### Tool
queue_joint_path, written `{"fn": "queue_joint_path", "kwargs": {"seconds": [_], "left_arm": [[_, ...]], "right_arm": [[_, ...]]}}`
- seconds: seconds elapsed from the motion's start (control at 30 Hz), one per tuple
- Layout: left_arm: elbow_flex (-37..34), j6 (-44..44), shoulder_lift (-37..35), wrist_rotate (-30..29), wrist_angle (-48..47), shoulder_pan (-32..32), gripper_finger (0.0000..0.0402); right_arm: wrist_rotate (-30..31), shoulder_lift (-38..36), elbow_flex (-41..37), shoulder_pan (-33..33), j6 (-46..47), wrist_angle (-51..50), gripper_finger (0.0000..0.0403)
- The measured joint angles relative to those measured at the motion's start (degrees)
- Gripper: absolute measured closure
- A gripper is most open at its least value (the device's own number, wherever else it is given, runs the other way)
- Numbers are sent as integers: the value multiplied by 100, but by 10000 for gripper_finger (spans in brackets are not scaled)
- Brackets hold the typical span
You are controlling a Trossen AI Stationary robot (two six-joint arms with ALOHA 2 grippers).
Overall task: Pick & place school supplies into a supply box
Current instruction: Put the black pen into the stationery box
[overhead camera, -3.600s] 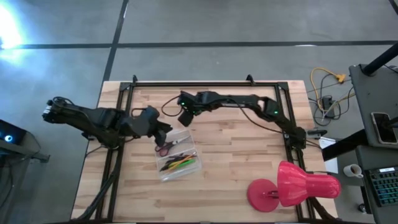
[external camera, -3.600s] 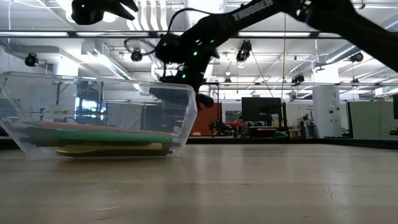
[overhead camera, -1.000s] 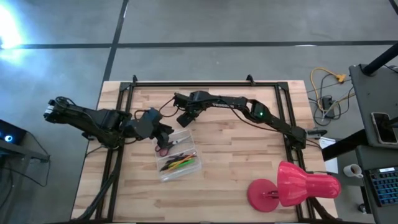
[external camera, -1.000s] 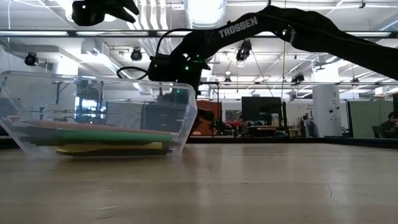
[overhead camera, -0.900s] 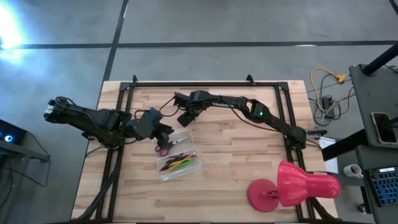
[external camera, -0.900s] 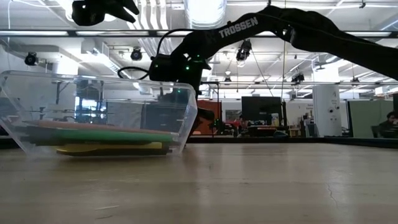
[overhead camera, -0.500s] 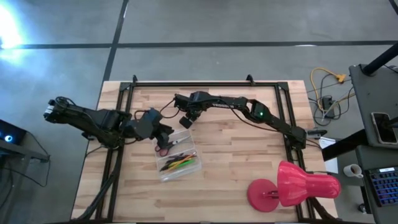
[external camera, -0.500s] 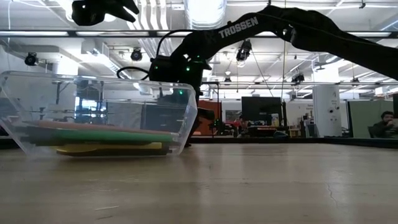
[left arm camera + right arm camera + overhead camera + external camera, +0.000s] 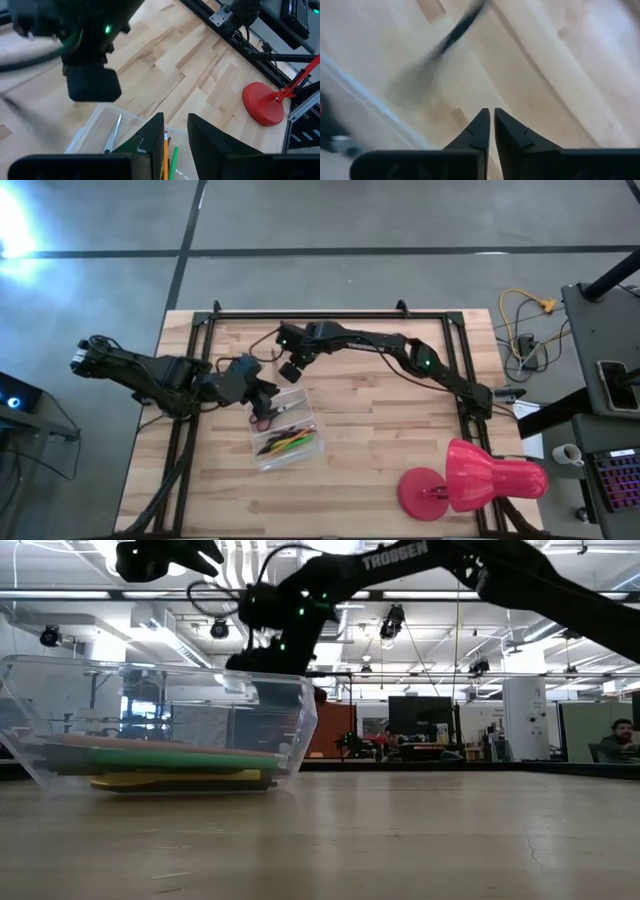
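The clear supply box (image 9: 310, 435) lies on the table's middle left, with red-handled scissors (image 9: 265, 418) and green and yellow pens (image 9: 287, 443) lying on its bottom. In the low view the green pen (image 9: 160, 758) rests on a yellow one (image 9: 180, 780). My left gripper (image 9: 265, 392) hovers open above the box's far end, well over its rim (image 9: 170, 555); its fingers (image 9: 150, 135) stand apart above the pens. My right gripper (image 9: 290, 370) hangs shut just beyond the box's far end, above the table, with nothing showing between its fingertips (image 9: 491, 117).
A big pink-red lamp (image 9: 475, 477) lies at the table's near right corner. A black metal frame (image 9: 330, 313) runs along the far and side edges. Bare wood lies between the box and the lamp. A blurred dark streak (image 9: 455, 30) crosses the right wrist view.
My right gripper has drawn its fingers together, then risen from table height behind the box's far end and shifted a little toward the table's left. The box and its contents have stayed where they were.
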Motion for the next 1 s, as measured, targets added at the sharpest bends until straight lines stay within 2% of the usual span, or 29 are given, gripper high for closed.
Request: {"fn": "queue_joint_path", "kwargs": {"seconds": [0.13,0.4,0.47,0.57,0.67,0.83,0.9,1.0], "left_arm": [[0,132,0,-84,-7,-67,331],[20,44,-193,-799,-126,-586,345],[20,-338,-262,-1068,-413,-736,353],[5,-1354,-313,-1298,-1325,-897,370],[-148,-2069,-234,-1111,-1962,-898,384],[-688,-2280,-82,-815,-2059,-616,390],[-947,-2355,-72,-640,-2063,-392,385],[-1270,-2353,-84,-63,-2053,77,360]], "right_arm": [[16,-232,-2,86,-173,-116,397],[27,-394,-10,203,-732,-232,396],[47,-394,-13,248,-960,-318,395],[162,-407,-13,311,-1103,-516,395],[337,-460,-15,303,-1137,-659,395],[462,-845,-15,280,-1219,-797,395],[668,-1017,-13,297,-1252,-820,395],[793,-1294,-13,293,-1327,-870,394]]}}
